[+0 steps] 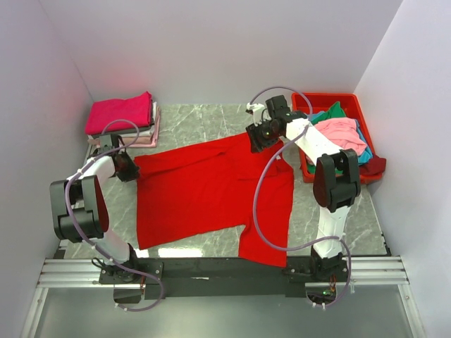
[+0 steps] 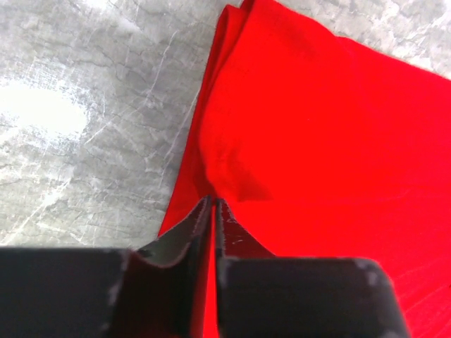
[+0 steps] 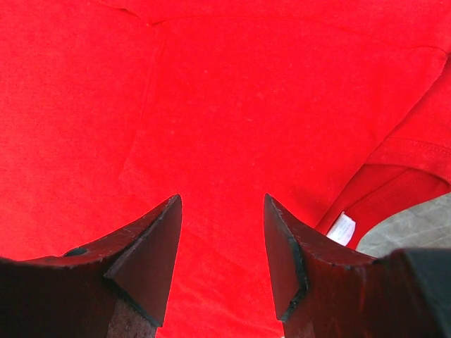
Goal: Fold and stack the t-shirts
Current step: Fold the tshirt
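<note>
Left gripper (image 2: 213, 205) pinching red t-shirt (image 2: 324, 141), pinched edge hidden

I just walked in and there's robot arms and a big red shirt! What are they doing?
Two robot arms are working on folding t-shirts. The big red t-shirt lies spread out on the table. The left gripper is pinching its left edge, jaws shut on the cloth. The right gripper hovers open over the shirt near the collar, holding nothing. A stack of folded shirts sits at the back left, and more crumpled shirts wait in the red bin on the right.
</note>
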`<act>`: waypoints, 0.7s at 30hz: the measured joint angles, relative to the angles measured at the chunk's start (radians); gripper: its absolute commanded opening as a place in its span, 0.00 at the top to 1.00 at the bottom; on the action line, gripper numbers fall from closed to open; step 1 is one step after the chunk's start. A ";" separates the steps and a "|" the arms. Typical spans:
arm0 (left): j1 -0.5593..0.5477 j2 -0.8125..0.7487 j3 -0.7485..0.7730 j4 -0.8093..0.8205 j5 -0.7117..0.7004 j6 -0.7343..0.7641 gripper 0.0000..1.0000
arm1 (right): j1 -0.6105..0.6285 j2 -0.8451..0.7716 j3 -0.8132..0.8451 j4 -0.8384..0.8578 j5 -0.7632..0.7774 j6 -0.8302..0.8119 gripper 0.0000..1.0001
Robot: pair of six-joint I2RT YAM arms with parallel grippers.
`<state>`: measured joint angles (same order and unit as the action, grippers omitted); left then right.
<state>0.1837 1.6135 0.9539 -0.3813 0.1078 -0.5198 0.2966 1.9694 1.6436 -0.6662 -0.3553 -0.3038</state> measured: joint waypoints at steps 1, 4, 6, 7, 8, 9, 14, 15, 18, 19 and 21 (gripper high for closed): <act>0.000 0.001 0.000 0.000 0.000 0.001 0.92 | 0.000 -0.002 0.000 0.000 -0.002 0.000 0.43; 0.000 0.003 0.000 -0.003 0.001 0.003 0.98 | 0.000 -0.008 -0.001 0.000 -0.005 0.000 0.43; 0.000 0.003 0.000 -0.006 0.001 0.006 1.00 | 0.000 -0.015 -0.002 0.000 -0.005 0.000 0.43; 0.000 0.003 0.000 -0.006 0.001 0.008 1.00 | 0.000 -0.018 -0.003 0.000 -0.005 0.000 0.43; 0.000 0.003 0.000 -0.007 0.001 0.009 1.00 | 0.000 -0.022 -0.005 0.001 -0.006 0.000 0.43; 0.000 0.003 0.000 -0.010 0.001 0.011 1.00 | 0.000 -0.027 -0.008 0.002 -0.006 0.000 0.43; 0.000 -0.021 -0.014 -0.031 -0.001 0.023 1.00 | 0.000 -0.042 -0.013 0.001 -0.010 0.000 0.43; 0.000 -0.031 -0.019 -0.036 -0.003 0.027 1.00 | 0.000 -0.043 -0.013 0.000 -0.010 0.000 0.42; 0.000 -0.048 -0.025 -0.050 -0.012 0.031 1.00 | 0.000 -0.051 -0.013 0.000 -0.013 -0.001 0.42; 0.000 -0.049 -0.025 -0.051 -0.018 0.033 1.00 | 0.000 -0.053 -0.013 0.000 -0.013 -0.001 0.42; 0.000 -0.049 -0.025 -0.052 -0.027 0.037 1.00 | 0.000 -0.056 -0.014 0.000 -0.013 -0.001 0.42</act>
<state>0.1837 1.5646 0.9291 -0.4335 0.0811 -0.4831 0.2966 1.9133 1.6295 -0.6659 -0.3683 -0.3050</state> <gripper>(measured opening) 0.012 0.576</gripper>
